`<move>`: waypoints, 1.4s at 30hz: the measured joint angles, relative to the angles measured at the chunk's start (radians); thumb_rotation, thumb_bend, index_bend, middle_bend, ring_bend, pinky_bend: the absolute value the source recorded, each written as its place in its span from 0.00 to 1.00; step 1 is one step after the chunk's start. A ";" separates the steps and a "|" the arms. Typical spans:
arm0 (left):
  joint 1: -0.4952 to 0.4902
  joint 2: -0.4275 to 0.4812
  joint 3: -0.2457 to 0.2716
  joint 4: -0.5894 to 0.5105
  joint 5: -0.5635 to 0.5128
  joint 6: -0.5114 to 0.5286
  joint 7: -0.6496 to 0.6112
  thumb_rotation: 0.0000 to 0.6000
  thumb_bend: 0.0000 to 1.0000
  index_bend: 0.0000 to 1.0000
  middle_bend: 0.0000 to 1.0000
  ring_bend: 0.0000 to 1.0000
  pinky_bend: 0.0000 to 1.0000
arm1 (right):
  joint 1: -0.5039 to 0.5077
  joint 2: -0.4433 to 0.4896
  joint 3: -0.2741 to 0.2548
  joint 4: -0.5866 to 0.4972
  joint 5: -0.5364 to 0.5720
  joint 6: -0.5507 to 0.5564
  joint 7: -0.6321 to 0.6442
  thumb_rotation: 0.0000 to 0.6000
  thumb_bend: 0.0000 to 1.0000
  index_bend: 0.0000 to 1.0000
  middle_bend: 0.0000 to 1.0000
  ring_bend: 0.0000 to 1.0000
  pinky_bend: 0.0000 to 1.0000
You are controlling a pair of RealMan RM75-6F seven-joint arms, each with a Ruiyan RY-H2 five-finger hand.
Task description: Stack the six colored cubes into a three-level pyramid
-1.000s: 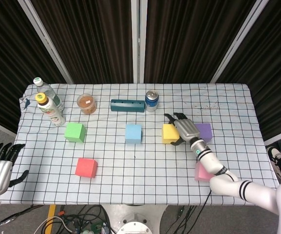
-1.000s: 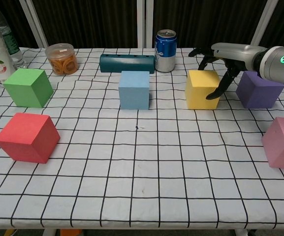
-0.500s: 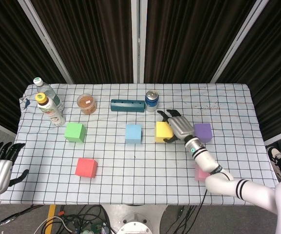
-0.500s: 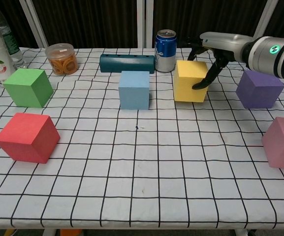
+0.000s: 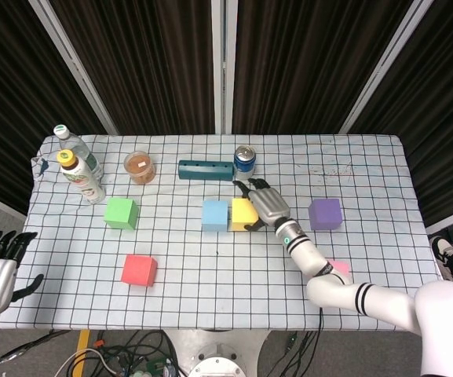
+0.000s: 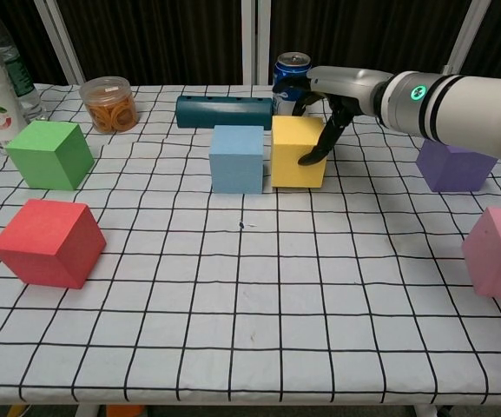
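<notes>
Tablecloth [image 5: 210, 267], checked, before dark curtains [image 5: 155, 63]; right hand [image 5: 262, 205] grips yellow cube [image 6: 293, 153].

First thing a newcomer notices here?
The right robot hand gripping the yellow cube mid-table, right beside the blue cube. Then the bright scattered cubes: green and red on the left, purple and pink on the right.

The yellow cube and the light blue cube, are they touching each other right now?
Apart. The chest view shows a narrow strip of tablecloth between the yellow cube and the light blue cube; the right hand grips the yellow one.
</notes>
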State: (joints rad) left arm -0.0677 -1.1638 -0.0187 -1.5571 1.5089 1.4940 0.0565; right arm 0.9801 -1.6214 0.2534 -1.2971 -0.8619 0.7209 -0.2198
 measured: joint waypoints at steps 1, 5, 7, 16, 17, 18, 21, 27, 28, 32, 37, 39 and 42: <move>0.000 -0.001 0.000 0.004 0.000 0.000 -0.003 1.00 0.21 0.14 0.14 0.08 0.05 | 0.004 -0.003 0.000 0.001 0.011 0.001 -0.010 1.00 0.14 0.02 0.38 0.02 0.00; 0.000 -0.006 0.000 0.017 0.001 -0.002 -0.017 1.00 0.21 0.14 0.14 0.08 0.05 | 0.023 -0.019 0.000 0.004 0.060 0.005 -0.047 1.00 0.14 0.02 0.38 0.02 0.00; 0.000 -0.008 0.001 0.024 0.001 -0.001 -0.022 1.00 0.21 0.14 0.14 0.08 0.05 | 0.030 -0.026 -0.001 0.007 0.077 0.006 -0.061 1.00 0.14 0.02 0.37 0.02 0.00; 0.003 -0.013 0.002 0.039 -0.001 -0.001 -0.037 1.00 0.21 0.14 0.14 0.08 0.05 | 0.054 -0.056 -0.005 0.030 0.116 0.014 -0.097 1.00 0.13 0.02 0.36 0.02 0.00; 0.004 -0.013 0.002 0.040 -0.001 0.000 -0.037 1.00 0.21 0.14 0.14 0.08 0.05 | 0.056 -0.058 -0.005 0.033 0.119 0.015 -0.099 1.00 0.13 0.02 0.36 0.02 0.00; 0.004 -0.013 0.001 0.041 -0.001 0.000 -0.037 1.00 0.21 0.14 0.14 0.08 0.05 | 0.057 -0.060 -0.005 0.034 0.121 0.015 -0.100 1.00 0.14 0.02 0.36 0.02 0.00; 0.004 -0.012 0.002 0.040 0.000 0.000 -0.038 1.00 0.21 0.14 0.14 0.08 0.05 | 0.060 -0.060 -0.003 0.034 0.125 0.014 -0.102 1.00 0.13 0.02 0.36 0.02 0.00; 0.005 -0.012 0.002 0.038 0.000 0.002 -0.035 1.00 0.21 0.14 0.14 0.08 0.05 | 0.061 -0.052 -0.001 0.028 0.127 0.016 -0.100 1.00 0.13 0.02 0.36 0.02 0.00; 0.005 -0.012 0.002 0.038 0.001 0.002 -0.035 1.00 0.21 0.14 0.14 0.08 0.05 | 0.061 -0.051 -0.001 0.027 0.127 0.017 -0.100 1.00 0.13 0.02 0.36 0.02 0.00; 0.005 -0.012 0.002 0.037 0.002 0.002 -0.034 1.00 0.21 0.14 0.14 0.08 0.05 | 0.064 -0.052 -0.001 0.028 0.132 0.013 -0.101 1.00 0.13 0.02 0.36 0.02 0.00; 0.006 -0.012 0.003 0.036 0.000 0.001 -0.033 1.00 0.21 0.14 0.14 0.08 0.05 | 0.068 -0.059 -0.005 0.033 0.140 0.009 -0.105 1.00 0.13 0.02 0.36 0.02 0.00; 0.006 -0.012 0.002 0.037 0.000 0.001 -0.034 1.00 0.21 0.14 0.14 0.08 0.05 | 0.070 -0.062 -0.008 0.036 0.144 0.008 -0.108 1.00 0.13 0.02 0.36 0.02 0.00; 0.006 -0.013 0.003 0.039 0.000 0.000 -0.035 1.00 0.21 0.14 0.14 0.08 0.05 | 0.072 -0.066 -0.008 0.039 0.150 0.009 -0.111 1.00 0.13 0.01 0.35 0.02 0.00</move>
State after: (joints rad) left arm -0.0613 -1.1765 -0.0160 -1.5184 1.5086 1.4944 0.0214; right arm 1.0520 -1.6873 0.2452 -1.2579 -0.7124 0.7300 -0.3303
